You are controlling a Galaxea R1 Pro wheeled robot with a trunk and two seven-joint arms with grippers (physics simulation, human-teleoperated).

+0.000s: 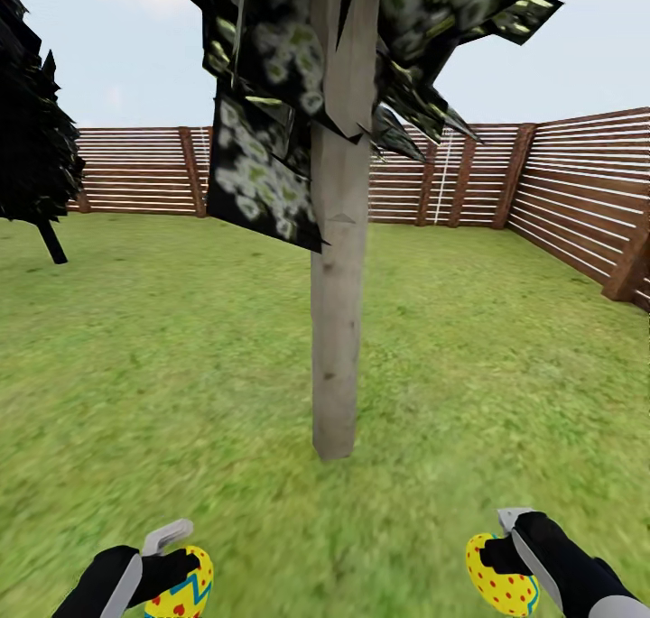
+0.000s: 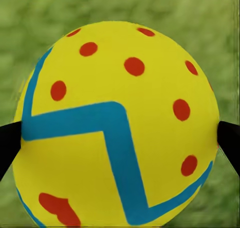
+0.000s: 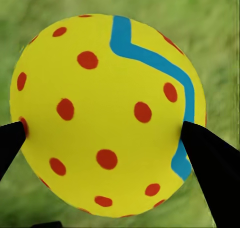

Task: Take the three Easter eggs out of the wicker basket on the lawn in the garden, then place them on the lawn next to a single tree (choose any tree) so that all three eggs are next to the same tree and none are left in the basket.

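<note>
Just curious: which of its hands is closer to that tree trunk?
Roughly equal; perhaps the left gripper. It holds an egg left of the trunk; the right gripper holds another egg opposite.

The tree (image 1: 336, 329) is faced from the head; grass (image 2: 200, 18) is viewed closely from both wrists.

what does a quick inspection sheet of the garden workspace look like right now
surface: lawn, mottled green grass.
job's things: two Easter eggs, one in each hand; tree with pale upright trunk straight ahead.
clutter: nothing seen.
hands: left hand shut on left egg; right hand shut on right egg.
cables: nothing seen.
surroundings: brown slat fence behind and to the right; black tree at the far left; pale sky.
</note>
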